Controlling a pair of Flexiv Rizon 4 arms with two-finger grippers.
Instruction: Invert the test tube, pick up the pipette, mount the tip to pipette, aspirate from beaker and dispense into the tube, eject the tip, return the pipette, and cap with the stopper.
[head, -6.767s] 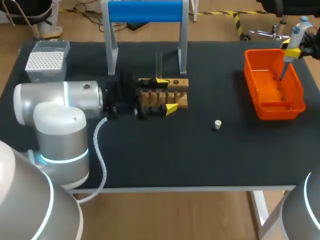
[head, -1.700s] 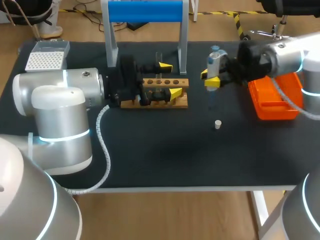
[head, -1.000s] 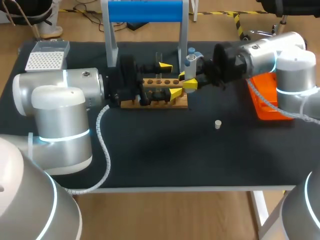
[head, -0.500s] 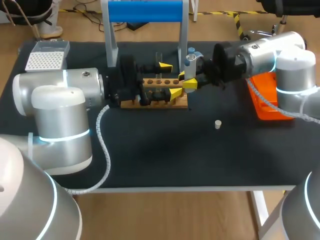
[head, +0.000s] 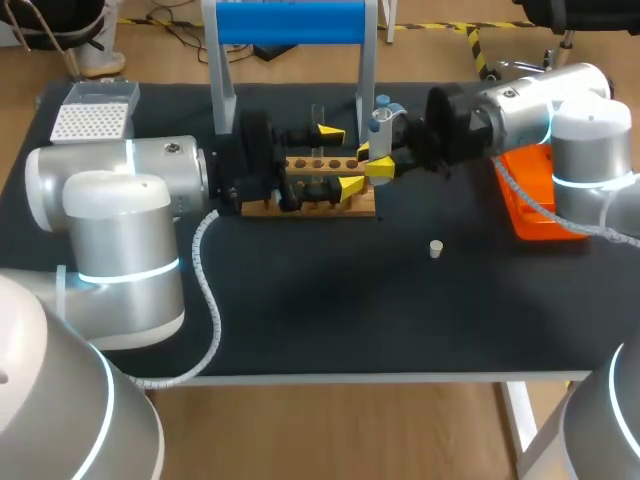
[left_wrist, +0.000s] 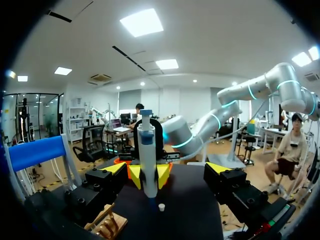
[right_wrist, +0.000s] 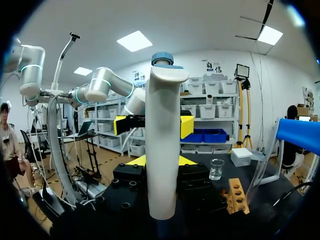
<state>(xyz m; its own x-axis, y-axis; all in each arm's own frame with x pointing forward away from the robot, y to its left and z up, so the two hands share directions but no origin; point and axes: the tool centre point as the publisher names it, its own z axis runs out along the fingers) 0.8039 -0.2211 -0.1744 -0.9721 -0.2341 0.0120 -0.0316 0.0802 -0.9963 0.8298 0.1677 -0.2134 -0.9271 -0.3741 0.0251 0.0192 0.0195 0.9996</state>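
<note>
The right claw (head: 373, 158) was clenched on the pipette (head: 379, 125), gripping its body from both sides and holding it upright just beside the right end of the wooden rack (head: 318, 190). The left claw (head: 337, 159) hung over that rack with its fingers spread wide and nothing between them. From its own wrist view the pipette stood straight ahead, centred on the gap. The test tube (head: 318, 118) stood upright at the rack's far side; whether it sat in a hole could not be told.

The step in hand was judged to be handing the pipette from the right claw to the left. The tip box (head: 92, 122) lay well apart at the far left corner of the counter (head: 300, 300), beyond the left arm. Doing the step well called for holding the pipette vertical and high enough to clear the rack and the tube. To mount a tip later, the shaft would need lining up over one tip and pressing straight down, not at a slant, so that the tip seated evenly. For the hand-over, the left claw would need to close on the body clear of the right's grip before the right let go. The beaker (right_wrist: 216, 169) stood near the tip box, the stopper (head: 435, 247) lay loose on open counter, and the orange bin (head: 525, 222) sat at the right.
</note>
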